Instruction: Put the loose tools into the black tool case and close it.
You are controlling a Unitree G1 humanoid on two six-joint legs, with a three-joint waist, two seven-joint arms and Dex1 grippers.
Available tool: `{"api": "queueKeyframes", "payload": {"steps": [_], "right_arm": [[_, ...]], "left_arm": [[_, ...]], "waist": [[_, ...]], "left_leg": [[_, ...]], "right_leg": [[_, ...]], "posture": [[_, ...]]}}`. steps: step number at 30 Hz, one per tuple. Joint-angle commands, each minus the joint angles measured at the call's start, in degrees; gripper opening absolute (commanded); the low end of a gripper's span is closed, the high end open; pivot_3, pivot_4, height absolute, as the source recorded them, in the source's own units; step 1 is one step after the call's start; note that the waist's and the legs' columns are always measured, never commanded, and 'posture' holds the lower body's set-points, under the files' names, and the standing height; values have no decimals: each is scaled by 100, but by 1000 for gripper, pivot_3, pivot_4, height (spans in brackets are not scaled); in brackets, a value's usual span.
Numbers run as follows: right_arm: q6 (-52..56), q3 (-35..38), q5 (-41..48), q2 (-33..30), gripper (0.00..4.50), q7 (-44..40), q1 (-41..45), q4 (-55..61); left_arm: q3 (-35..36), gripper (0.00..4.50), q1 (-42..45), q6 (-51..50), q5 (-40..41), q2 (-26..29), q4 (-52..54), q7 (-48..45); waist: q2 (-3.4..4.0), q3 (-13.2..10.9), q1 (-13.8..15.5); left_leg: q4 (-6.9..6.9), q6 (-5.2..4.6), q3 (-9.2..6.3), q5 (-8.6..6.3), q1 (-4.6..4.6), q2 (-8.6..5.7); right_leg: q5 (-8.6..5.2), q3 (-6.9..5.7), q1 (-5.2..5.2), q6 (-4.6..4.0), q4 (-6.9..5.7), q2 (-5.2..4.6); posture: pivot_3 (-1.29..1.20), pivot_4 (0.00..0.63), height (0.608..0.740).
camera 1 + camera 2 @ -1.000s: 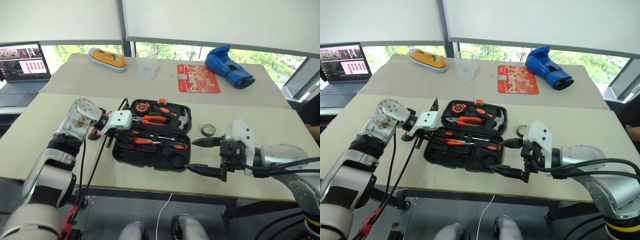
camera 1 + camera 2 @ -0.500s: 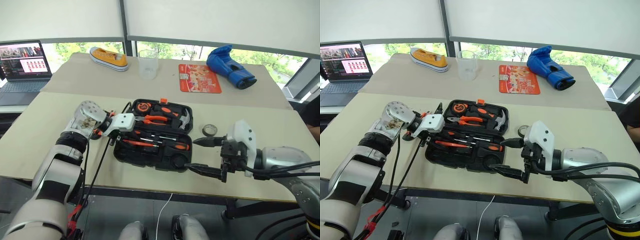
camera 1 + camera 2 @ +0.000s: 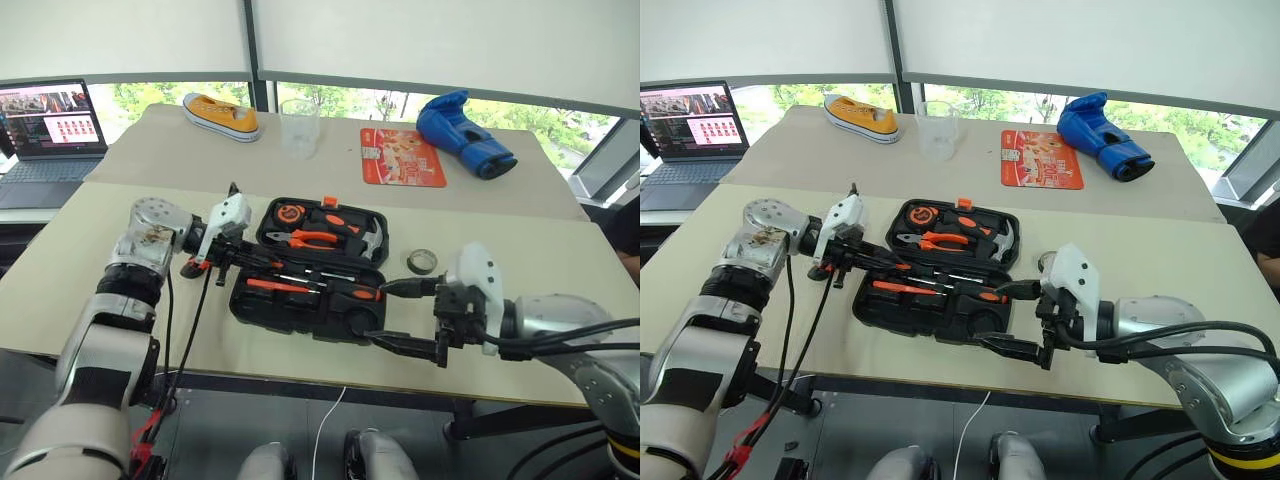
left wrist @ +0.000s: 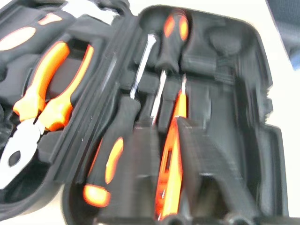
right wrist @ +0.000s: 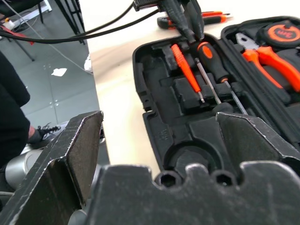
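I see L end effector point(image 3: 262, 262) slightly open, empty, over open black tool case point(image 3: 300, 305); R end effector point(image 3: 398, 315) spread wide nr tape roll point(image 3: 422, 261).

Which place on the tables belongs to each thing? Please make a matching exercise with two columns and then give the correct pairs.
Things:
1. tape roll
2. yellow shoe
3. blue glove
4. pliers

Places:
A. far table, toward the robot's right, beside the red mat
B. inside the open black tool case, in its far half
C. near table, just to the right of the case
D. far table, toward the robot's left, near the clear cup

Pairs: 1-C, 2-D, 3-A, 4-B
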State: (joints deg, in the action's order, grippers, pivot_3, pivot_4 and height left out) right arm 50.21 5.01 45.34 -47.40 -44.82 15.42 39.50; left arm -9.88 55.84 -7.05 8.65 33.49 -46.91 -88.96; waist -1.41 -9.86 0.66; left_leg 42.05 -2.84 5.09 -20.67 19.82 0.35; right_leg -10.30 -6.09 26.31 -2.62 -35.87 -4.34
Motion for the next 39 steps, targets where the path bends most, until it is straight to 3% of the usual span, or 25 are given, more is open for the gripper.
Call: {"api": "queueKeyframes", "payload": {"steps": [1, 18, 31, 39], "right_arm": [[-117, 78, 80, 32, 4500, 38, 127, 45], [-83, 25, 78, 53, 4500, 82, 234, -98], [-215, -171, -70, 98, 4500, -32, 321, -296], [-242, -226, -72, 112, 4500, -93, 403, -345]], "left_arm": [[74, 60, -187, -105, -29, -77, 300, 273], [-224, 60, -1144, 391, -502, 90, 1043, 626], [239, 60, -1111, -553, 197, 249, 1804, 479], [63, 60, -1118, 28, -246, 107, 1188, 987]], "waist": [[0, 0, 0], [0, 3, 1], [-1, 3, 0], [-1, 3, 5]], "left_leg": [[2, 0, 0, 0, 0, 0], [19, 2, 13, 0, -37, 0], [23, 1, 20, 0, -39, 5], [17, -1, 17, -1, -29, 1]], "right_leg": [[0, 0, 0, 0, 0, 0], [0, 27, -16, -1, -13, -7], [0, 44, -10, 0, -20, -5], [0, 31, -10, 0, -5, -4]], "posture": [[0, 150, 724], [0, 150, 724], [0, 150, 724], [0, 150, 724]]}}
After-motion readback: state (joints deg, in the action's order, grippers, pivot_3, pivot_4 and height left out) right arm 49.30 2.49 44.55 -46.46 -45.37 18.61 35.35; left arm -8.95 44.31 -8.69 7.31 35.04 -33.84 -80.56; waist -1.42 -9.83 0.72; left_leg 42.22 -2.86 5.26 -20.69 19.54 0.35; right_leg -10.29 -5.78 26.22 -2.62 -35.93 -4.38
